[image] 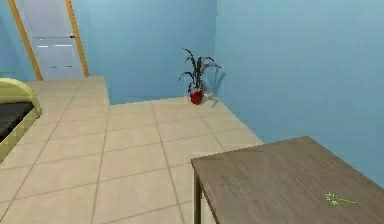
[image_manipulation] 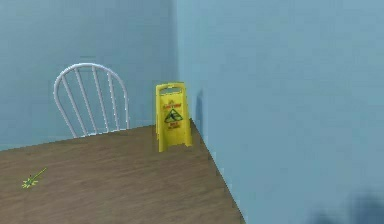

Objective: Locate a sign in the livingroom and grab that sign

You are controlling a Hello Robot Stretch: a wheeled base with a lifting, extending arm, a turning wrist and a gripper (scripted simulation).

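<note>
The gripper's state cannot be told. A yellow sign (image_manipulation: pixel 173 117) is seen upright at the far corner of a wooden table (image_manipulation: pixel 110 180), near a white chair (image_manipulation: pixel 88 95); it could be toppled off the edge by a misjudged reach.

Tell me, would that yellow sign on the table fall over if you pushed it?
The yellow sign stands tall and narrow on the table, so a push up high would likely tip it. It looks like thin, stiff plastic, so it is probably light and keeps its shape when lifted.
</note>
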